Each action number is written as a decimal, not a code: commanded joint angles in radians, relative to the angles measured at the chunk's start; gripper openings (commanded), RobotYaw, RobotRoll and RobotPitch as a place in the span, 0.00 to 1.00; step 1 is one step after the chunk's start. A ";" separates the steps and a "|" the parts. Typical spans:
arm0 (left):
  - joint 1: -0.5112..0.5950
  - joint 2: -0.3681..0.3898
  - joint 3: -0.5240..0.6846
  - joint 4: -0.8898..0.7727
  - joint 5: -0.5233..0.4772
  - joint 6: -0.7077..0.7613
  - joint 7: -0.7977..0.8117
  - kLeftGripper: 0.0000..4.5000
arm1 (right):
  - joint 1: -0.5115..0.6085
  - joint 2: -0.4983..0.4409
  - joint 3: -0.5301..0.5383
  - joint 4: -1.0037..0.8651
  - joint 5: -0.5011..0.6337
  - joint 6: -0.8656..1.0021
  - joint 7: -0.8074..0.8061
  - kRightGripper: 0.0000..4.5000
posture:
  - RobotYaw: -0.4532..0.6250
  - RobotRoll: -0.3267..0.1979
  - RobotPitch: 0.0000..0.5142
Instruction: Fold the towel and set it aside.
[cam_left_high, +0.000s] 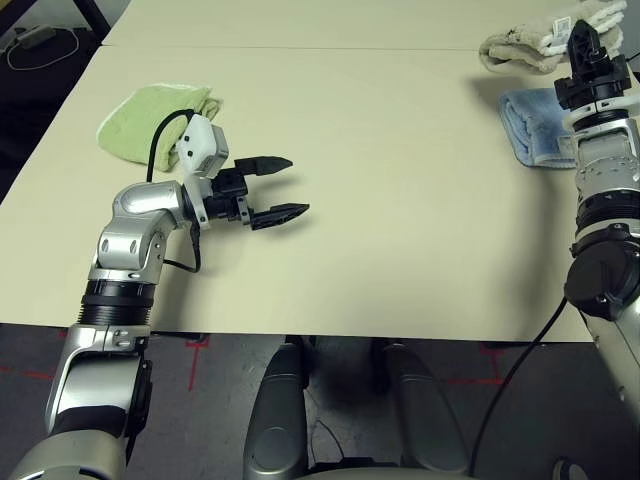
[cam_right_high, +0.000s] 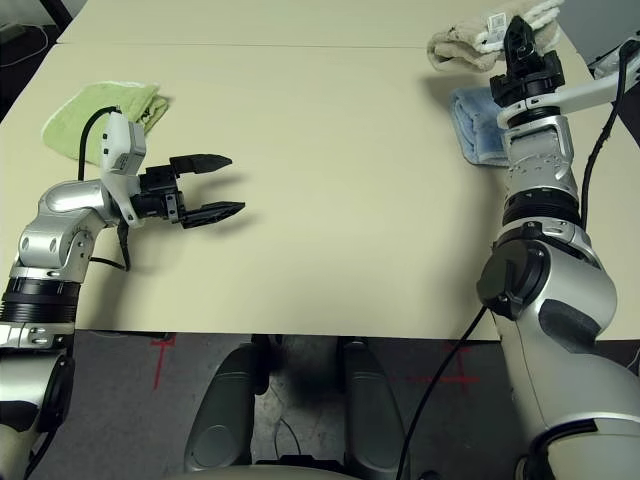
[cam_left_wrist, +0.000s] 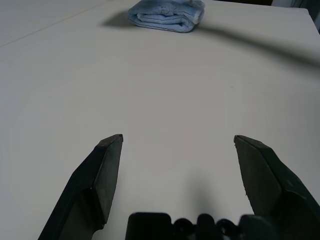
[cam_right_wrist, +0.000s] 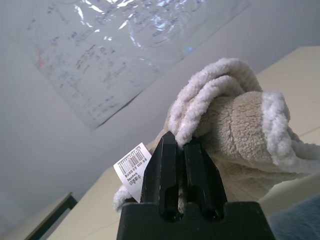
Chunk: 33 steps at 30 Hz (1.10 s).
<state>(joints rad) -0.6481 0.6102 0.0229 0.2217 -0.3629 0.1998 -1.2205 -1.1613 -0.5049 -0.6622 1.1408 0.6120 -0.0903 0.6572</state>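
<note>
The towel (cam_left_high: 522, 47), a beige terry cloth with white edging and a small white tag, hangs bunched above the far right of the table. My right gripper (cam_left_high: 583, 32) holds it up with both fingers pressed together. In the right wrist view the towel's (cam_right_wrist: 235, 125) white edge is pinched at the fingertips of my right gripper (cam_right_wrist: 180, 139), with the tag beside them. My left gripper (cam_left_high: 297, 186) hovers low over the bare table at the left, open with nothing between its fingers (cam_left_wrist: 107, 165).
A lime-green folded towel (cam_left_high: 150, 120) lies at the far left behind my left arm. A light blue folded towel (cam_left_high: 530, 122) sits just in front of the beige one, beside my right forearm. The cream table (cam_left_high: 400, 220) runs wide between the arms.
</note>
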 joint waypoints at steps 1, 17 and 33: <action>0.013 0.002 -0.003 -0.009 -0.011 0.008 -0.006 1.00 | 0.029 -0.029 0.002 0.026 -0.018 -0.027 -0.033 0.00 | 0.40 0.62 0.63; 0.004 0.005 -0.013 -0.009 -0.011 0.017 -0.021 1.00 | 0.127 -0.070 0.024 0.028 -0.064 -0.022 -0.102 0.00 | 0.40 0.62 0.61; -0.066 -0.009 -0.029 0.094 0.016 -0.041 -0.047 1.00 | 0.371 -0.050 0.028 -0.302 -0.009 0.175 -0.087 0.00 | 0.37 0.62 0.58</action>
<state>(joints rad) -0.7079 0.6053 0.0086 0.2983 -0.3555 0.1743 -1.2544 -0.8285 -0.5633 -0.6363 0.8975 0.5839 0.0473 0.5850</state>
